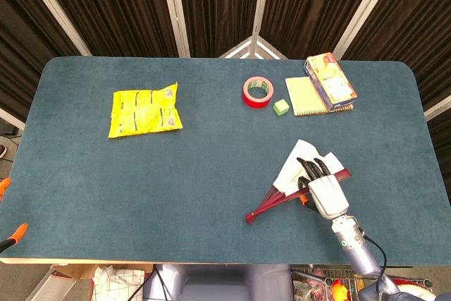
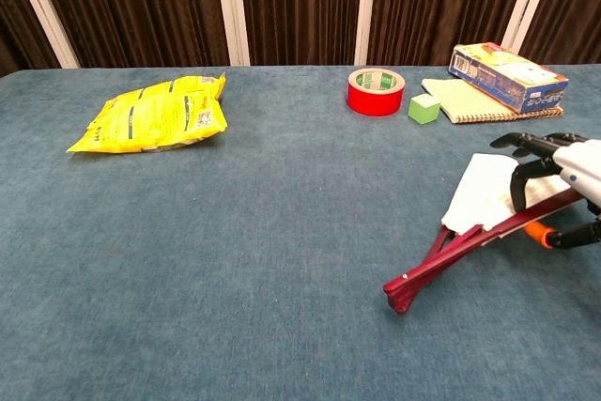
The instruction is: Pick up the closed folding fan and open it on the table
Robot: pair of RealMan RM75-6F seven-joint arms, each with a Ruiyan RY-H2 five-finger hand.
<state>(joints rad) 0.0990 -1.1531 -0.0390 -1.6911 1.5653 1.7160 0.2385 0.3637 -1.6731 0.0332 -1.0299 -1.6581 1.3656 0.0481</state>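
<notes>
The folding fan (image 1: 276,197) has dark red ribs and a white paper leaf (image 1: 299,162). It lies partly spread at the front right of the blue table (image 1: 211,174). My right hand (image 1: 323,192) grips the fan's outer rib, with dark fingers curled over it onto the leaf. In the chest view the ribs (image 2: 451,249) slope down to a pivot resting on the table, and the right hand (image 2: 562,185) holds their upper end by the leaf (image 2: 484,192). No left hand shows in the chest view.
A yellow snack bag (image 1: 144,109) lies at the far left. A red tape roll (image 1: 258,91), a green cube (image 1: 281,107), a notepad (image 1: 304,96) and a blue box (image 1: 330,81) stand at the back right. My left hand's orange fingertips show at the front left edge.
</notes>
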